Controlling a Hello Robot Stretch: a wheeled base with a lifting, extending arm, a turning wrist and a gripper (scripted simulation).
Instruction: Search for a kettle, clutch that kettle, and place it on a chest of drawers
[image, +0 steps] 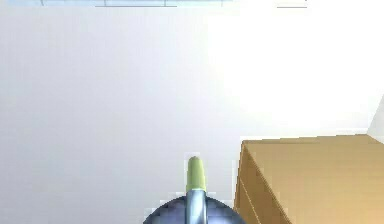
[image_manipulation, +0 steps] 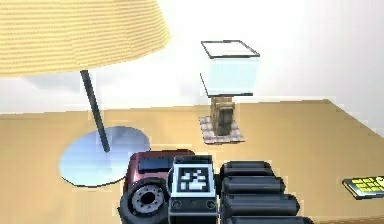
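Observation:
At the forward view's bottom edge sits the kettle (image: 186, 212), a blue-grey rounded body with a yellow-green handle standing up from it. To its right is the light wooden chest of drawers (image: 320, 165), seen from above at a corner. In the arm side view the same wooden top (image_manipulation: 290, 135) spreads across the picture. The arm's dark segmented bar (image_manipulation: 258, 192) lies low over it, with a white marked square (image_manipulation: 195, 184). Left of that is the gripper (image_manipulation: 146, 196), its dark body beside a dark red shape (image_manipulation: 150, 165). I cannot tell whether it holds anything.
On the wooden top stand a tall lamp with a yellow shade (image_manipulation: 75, 35) and round grey base (image_manipulation: 100, 158), and a small lamp with a white cube shade (image_manipulation: 230, 65). A small yellow and black item (image_manipulation: 365, 185) lies at the right edge. A white wall (image: 120, 90) is ahead.

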